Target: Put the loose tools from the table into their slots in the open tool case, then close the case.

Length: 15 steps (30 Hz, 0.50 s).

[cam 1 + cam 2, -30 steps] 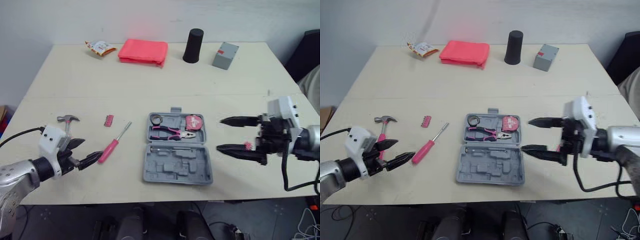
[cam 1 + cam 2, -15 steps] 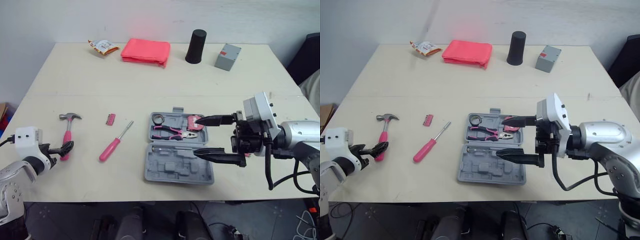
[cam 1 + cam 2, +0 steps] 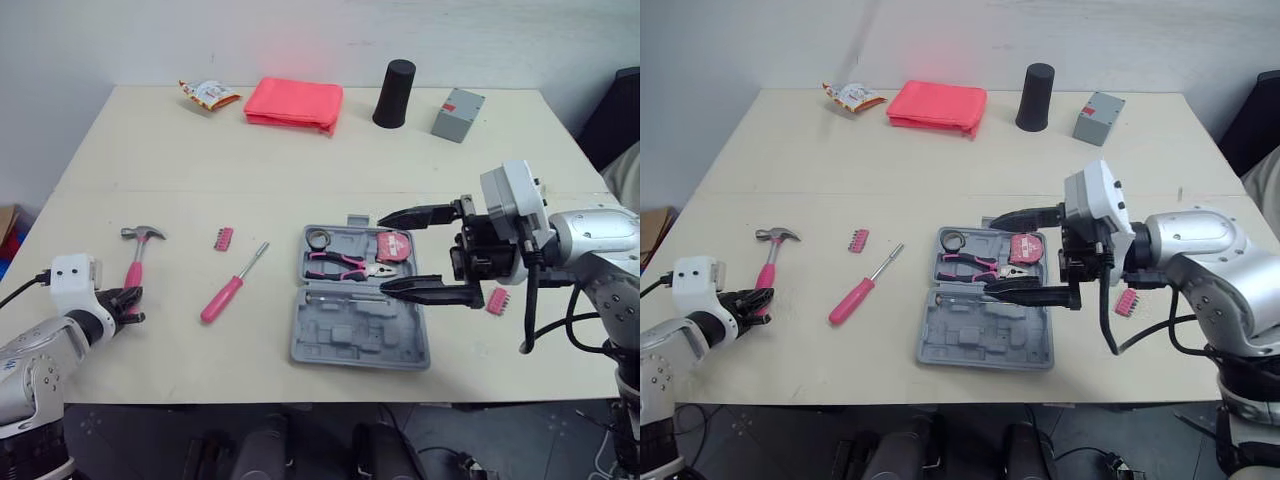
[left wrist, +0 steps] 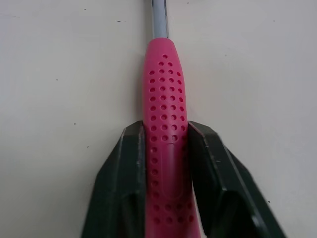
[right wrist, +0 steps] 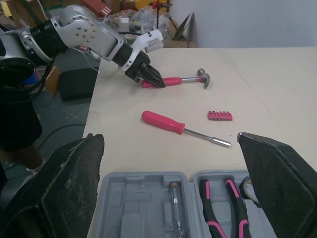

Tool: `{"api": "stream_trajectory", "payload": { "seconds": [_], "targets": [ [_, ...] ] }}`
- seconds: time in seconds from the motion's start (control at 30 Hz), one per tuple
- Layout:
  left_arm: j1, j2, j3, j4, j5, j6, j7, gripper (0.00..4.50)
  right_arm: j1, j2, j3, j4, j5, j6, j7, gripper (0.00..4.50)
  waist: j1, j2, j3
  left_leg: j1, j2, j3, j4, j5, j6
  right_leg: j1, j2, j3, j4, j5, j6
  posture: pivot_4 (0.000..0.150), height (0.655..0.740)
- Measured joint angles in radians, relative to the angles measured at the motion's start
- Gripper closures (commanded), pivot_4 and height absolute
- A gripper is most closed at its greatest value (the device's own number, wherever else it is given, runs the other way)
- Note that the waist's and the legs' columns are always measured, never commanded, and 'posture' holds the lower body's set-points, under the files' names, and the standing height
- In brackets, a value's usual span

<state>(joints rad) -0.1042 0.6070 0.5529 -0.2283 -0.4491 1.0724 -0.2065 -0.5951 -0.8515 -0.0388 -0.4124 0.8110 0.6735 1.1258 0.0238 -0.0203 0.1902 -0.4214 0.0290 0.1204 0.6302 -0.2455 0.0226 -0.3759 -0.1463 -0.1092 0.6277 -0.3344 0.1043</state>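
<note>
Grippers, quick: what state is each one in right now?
Left gripper: closed on the hammer handle.
Right gripper: open, empty, over the case.

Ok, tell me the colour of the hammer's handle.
The hammer handle is pink, dimpled; clearest in the left wrist view.

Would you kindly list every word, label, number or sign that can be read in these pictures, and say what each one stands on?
No text is legible in any view.
Snack packet: it carries print, too blurred to read.
Grey box: it has a red sticker, with no writing that can be made out.
Tape measure in the tool case: it has a face label, too small to read.
</note>
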Motion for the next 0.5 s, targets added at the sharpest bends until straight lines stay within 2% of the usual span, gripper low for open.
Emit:
{"api": "stream_trajectory", "payload": {
  "seconds": [0.27, 0.4, 0.5],
  "targets": [
    [-0.001, 0.004, 0.005, 0.012, 0.008, -0.057, -0.02, 4.01, -0.008, 0.001, 0.001, 0.017, -0.008, -0.004, 0.035, 0.0, 0.0, 0.0, 0.0, 0.0, 0.001, 0.0, 0.0, 0.0, 0.0, 0.0, 0.0, 0.0, 0.0, 0.0, 0.0, 0.15, 0.7355],
    [-0.02, 0.123, -0.054, -0.028, 0.019, -0.209, -0.168, 4.01, -0.027, 0.005, -0.005, 0.039, 0.001, 0.002, 0.047, 0.0, 0.0, -0.006, 0.003, -0.002, 0.001, 0.0, -0.001, 0.001, -0.003, -0.002, 0.0, -0.001, -0.002, 0.0, 0.0, 0.15, 0.7355],
    [-0.08, 0.173, -0.068, -0.16, -0.059, -0.27, -0.306, 4.01, -0.03, 0.005, -0.017, 0.047, 0.025, 0.019, 0.045, 0.0, -0.001, -0.006, 0.003, -0.002, 0.0, 0.0, -0.001, -0.002, -0.001, -0.001, -0.001, 0.0, -0.003, 0.0, 0.0, 0.15, 0.7355]
  ]
}}
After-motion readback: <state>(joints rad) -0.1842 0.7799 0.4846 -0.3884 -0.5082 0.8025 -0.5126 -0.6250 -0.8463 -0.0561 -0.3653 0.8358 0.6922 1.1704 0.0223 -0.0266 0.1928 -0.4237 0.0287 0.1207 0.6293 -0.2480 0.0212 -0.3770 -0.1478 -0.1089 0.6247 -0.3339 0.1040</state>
